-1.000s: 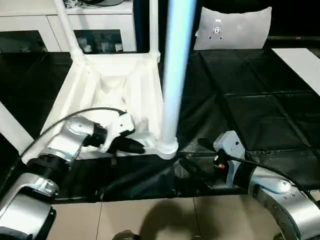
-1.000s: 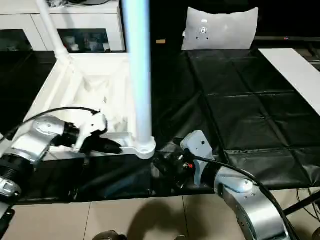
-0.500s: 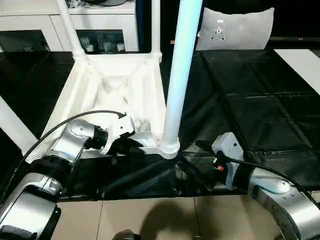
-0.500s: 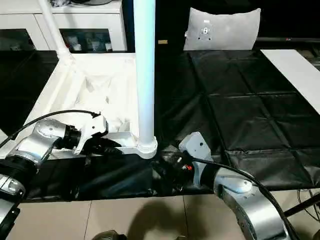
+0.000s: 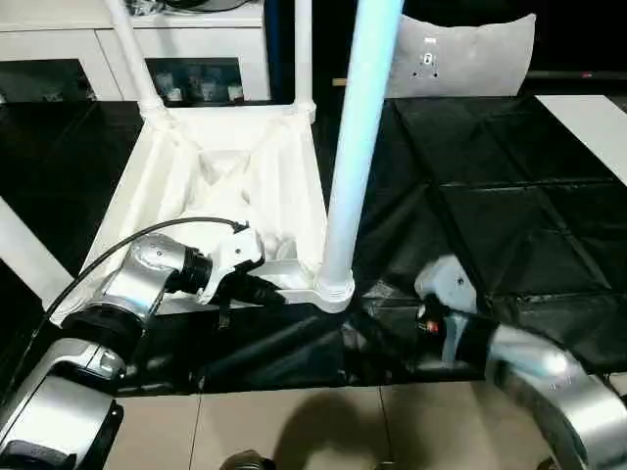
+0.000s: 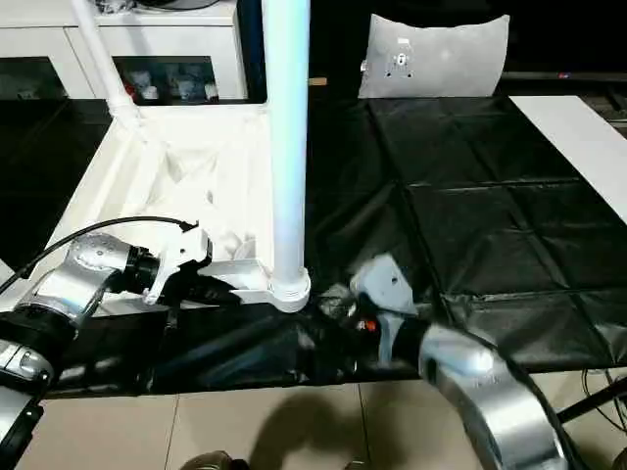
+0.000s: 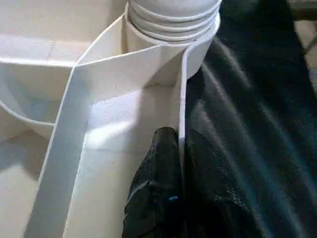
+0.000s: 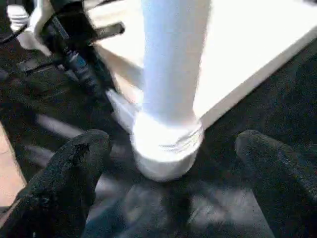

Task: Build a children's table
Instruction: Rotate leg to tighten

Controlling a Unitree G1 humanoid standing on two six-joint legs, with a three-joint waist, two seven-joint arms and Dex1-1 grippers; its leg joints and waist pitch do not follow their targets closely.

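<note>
The white tabletop (image 5: 225,171) lies underside up on the black mat. A long white leg (image 5: 353,147) stands in its near right corner socket (image 5: 333,287). Two more legs (image 5: 135,54) (image 5: 303,49) rise from the far corners, and a fourth (image 5: 24,250) slants at the left edge. My left gripper (image 5: 263,291) is shut on the tabletop's near rim, close to that socket; one black finger (image 7: 158,188) presses the rim's inner side. My right gripper (image 8: 168,148) stands open just in front of the socket, its fingertips (image 8: 81,153) spread to either side of the leg's base and apart from it.
White cabinets (image 5: 59,49) with dark openings line the back. A pale grey panel (image 5: 460,54) leans behind the mat, and a white board (image 5: 593,117) lies at the far right. The black mat (image 5: 490,196) covers the work area, with tiled floor (image 5: 294,431) along its near edge.
The right arm is blurred and in motion beside the socket. My left gripper keeps its hold on the rim. The whole view has shifted slightly.
</note>
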